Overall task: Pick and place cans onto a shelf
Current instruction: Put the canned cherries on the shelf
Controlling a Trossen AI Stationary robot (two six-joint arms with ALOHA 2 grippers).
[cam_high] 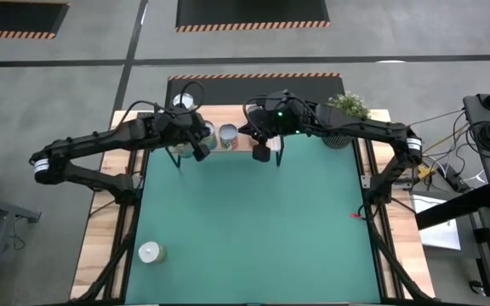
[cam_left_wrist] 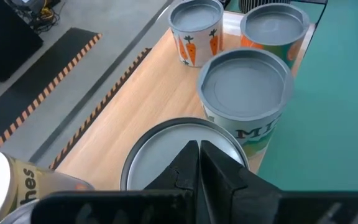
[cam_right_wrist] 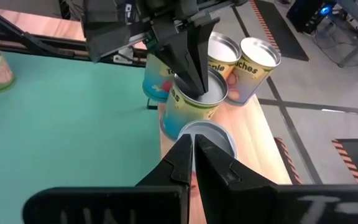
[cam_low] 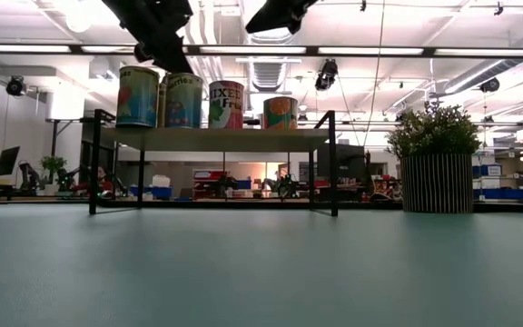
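Observation:
The wooden shelf (cam_low: 216, 138) stands at the table's far edge and bears several cans (cam_low: 226, 104), upright on their bases. My left gripper (cam_left_wrist: 199, 155) is shut, pointing down over the silvery top of a yellow and teal can (cam_right_wrist: 194, 102) at the shelf's left part. My right gripper (cam_right_wrist: 193, 149) is shut and hangs well above a grey-topped can (cam_right_wrist: 209, 134) farther right on the shelf. In the low view the right gripper (cam_low: 280, 14) is clear above the can tops. One more can (cam_high: 149, 252) stands on the green mat at the near left. My left gripper's shut fingertips (cam_right_wrist: 194, 78) come from above, pointing down, at the round top (cam_left_wrist: 160, 155) of the yellow and teal can, which stands upright on the shelf. I cannot tell whether they touch it.
A potted green plant (cam_high: 347, 106) stands at the far right of the table, beside the shelf. The green mat (cam_high: 253, 229) stretches from the shelf to the near edge. The shelf's black legs (cam_low: 332, 163) stand on the mat.

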